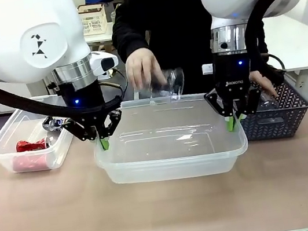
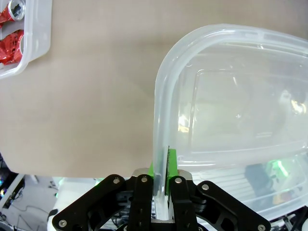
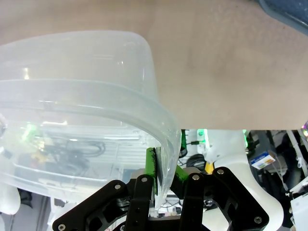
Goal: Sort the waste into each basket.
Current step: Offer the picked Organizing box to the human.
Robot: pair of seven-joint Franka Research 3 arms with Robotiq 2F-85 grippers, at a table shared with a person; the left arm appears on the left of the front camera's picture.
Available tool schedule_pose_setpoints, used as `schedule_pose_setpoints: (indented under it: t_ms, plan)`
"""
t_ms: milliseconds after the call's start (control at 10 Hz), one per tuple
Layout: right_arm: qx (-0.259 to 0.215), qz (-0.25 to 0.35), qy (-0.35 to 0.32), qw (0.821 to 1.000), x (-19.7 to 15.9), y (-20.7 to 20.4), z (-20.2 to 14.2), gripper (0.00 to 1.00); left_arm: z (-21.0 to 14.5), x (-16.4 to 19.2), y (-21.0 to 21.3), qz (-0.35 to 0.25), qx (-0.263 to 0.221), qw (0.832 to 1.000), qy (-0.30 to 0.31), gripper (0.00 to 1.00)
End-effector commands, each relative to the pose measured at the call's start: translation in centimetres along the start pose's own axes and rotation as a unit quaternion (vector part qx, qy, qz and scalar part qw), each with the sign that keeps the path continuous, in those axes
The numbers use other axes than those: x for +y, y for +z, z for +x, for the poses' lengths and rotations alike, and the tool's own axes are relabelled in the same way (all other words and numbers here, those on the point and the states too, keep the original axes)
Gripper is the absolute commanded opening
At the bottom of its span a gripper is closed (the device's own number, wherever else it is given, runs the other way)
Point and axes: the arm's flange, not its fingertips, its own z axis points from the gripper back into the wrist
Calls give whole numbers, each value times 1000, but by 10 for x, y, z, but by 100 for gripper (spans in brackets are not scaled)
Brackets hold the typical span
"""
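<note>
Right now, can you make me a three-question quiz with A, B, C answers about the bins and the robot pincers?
1. Where are the red cans?
A. in the small clear tub on the robot's left
B. in the big tub
C. in the dark basket

2. What colour are the pincer pads?
A. blue
B. green
C. yellow

3. What is the left pincer doing?
A. hanging open
B. holding a can
C. shut on the big tub's rim

Answers:
1 A, the cans lie in the small clear tub.
2 B, green pads show on the right pincer.
3 C, the left pincer pinches the rim of the big tub, and the right pincer pinches the opposite rim.
</note>
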Motion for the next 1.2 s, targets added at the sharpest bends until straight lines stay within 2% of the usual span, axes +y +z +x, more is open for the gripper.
schedule_pose_setpoints:
  t_ms: [0,1100]
  plan:
    - [-5,4,1,1000,3,-2,-3,5,-3,-4,2,-3,-3,1000,5,5]
    - [-5,4,1,1000,3,-2,-3,5,-3,-4,2,-3,-3,1000,5,5]
